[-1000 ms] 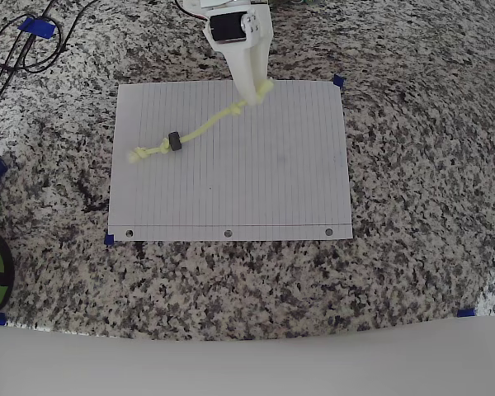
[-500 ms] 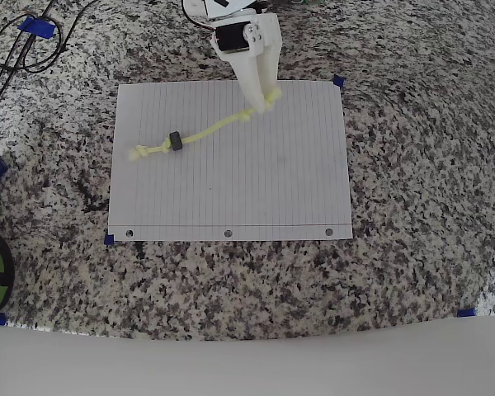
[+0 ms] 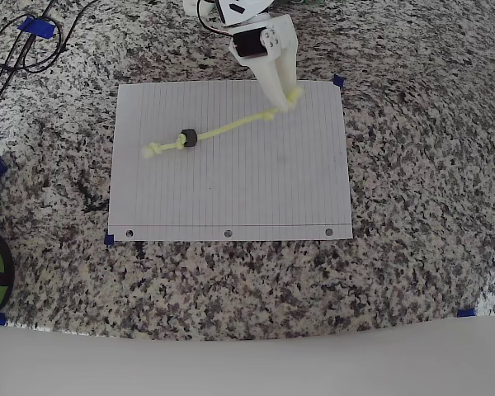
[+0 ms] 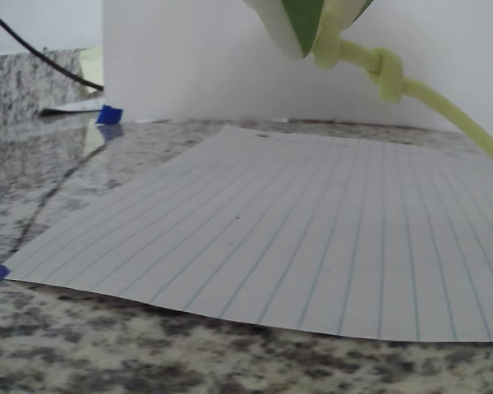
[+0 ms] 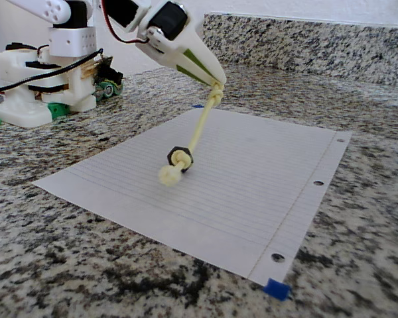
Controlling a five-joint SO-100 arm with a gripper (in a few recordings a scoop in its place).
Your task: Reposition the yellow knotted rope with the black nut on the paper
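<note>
In the overhead view the gripper (image 3: 289, 97) pinches one knotted end of the yellow knotted rope (image 3: 231, 126) near the paper (image 3: 231, 190)'s top edge, the cord trailing lower left to the black nut (image 3: 189, 139).

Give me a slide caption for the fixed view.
Gripper lifts one end of the yellow knotted rope above the paper, black nut near the low end.

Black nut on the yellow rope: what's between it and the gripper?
In the overhead view, only taut yellow knotted rope spans from the black nut to the gripper, with one knot near the fingertips.
</note>
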